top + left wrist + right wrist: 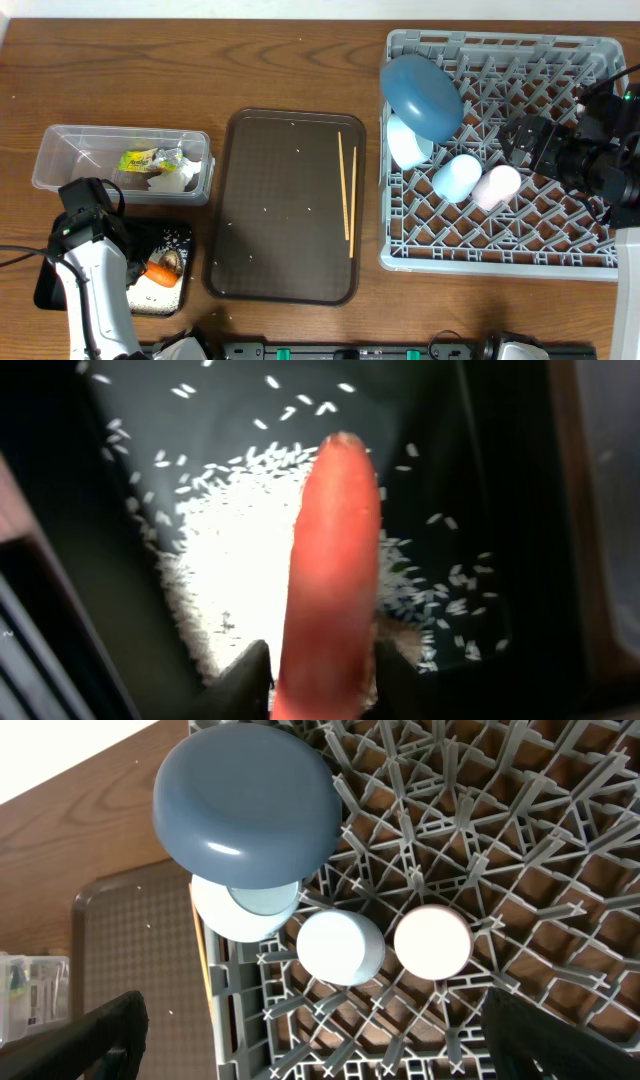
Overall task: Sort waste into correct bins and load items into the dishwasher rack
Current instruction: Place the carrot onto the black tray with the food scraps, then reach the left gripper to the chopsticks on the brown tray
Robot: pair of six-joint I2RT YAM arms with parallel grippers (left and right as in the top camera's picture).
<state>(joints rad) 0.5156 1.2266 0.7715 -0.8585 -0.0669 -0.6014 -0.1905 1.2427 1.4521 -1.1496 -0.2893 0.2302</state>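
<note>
Item under inspection: the small orange carrot (330,560), lying in the shallow black rectangular tray (480,490) at the near left of the table, on and beside a spread of white rice grains (240,550), with a brownish food lump (172,259) just behind it. The left gripper (322,680) sits directly over it, one dark finger close against each flank of the thick end. Whether the jaws are pinching the carrot or have let go of it cannot be told from these views. The right gripper (335,1035) hangs above the large square grey plastic dishwasher rack (520,840) with its jaws wide apart and nothing between them. Handling assessment: the carrot is judged light, stiff and not fragile. Its skin looks smooth and it tapers, so a grip near the narrow end would likely squeeze it out. The soundest hold is across the thick part, where the fingers now stand, with moderate pressure. Being round, it may roll when released onto the tray floor, though the tray walls would contain it. Appearance: uniform bright orange and finger-shaped, narrowing to a blunt tip that is darkened brownish. The surface looks even, though it is blurred at close range, so fine marks cannot be assessed.
</note>
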